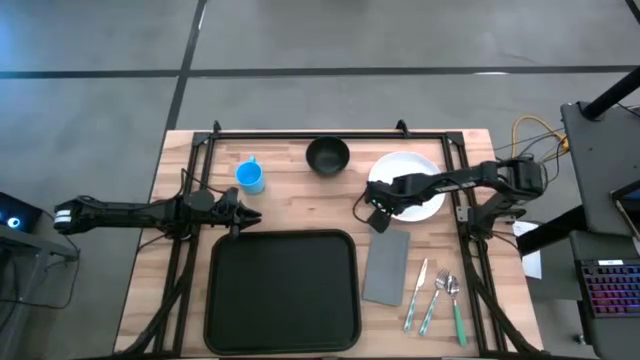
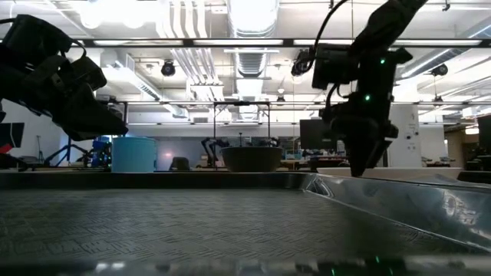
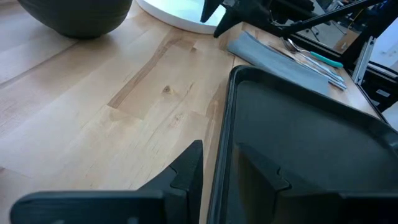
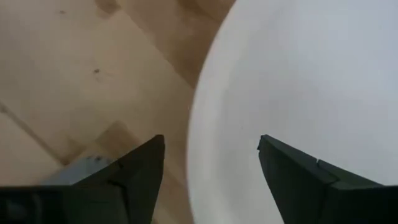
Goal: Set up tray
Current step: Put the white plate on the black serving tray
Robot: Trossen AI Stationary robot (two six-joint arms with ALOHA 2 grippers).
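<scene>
Tray (image 1: pixel 282 290) beside left tool (image 1: pixel 243 215)

Big black tray (image 1: pixel 282 290), rounded corners w/ raised rim. Lies flat on the wood table, front middle. Nothing in it. Grey napkin just beside it.

Two slim black arms w/ dark wedge-shaped fingers (image 4: pixel 134 171), green LEDs.

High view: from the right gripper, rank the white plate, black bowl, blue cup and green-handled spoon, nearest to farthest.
From the right gripper:
1. White round plate, right beneath it, at the plate's edge.
2. Black bowl, toward the table's back middle.
3. Green-handled metal spoon, front right.
4. Blue plastic cup, back left.
</scene>
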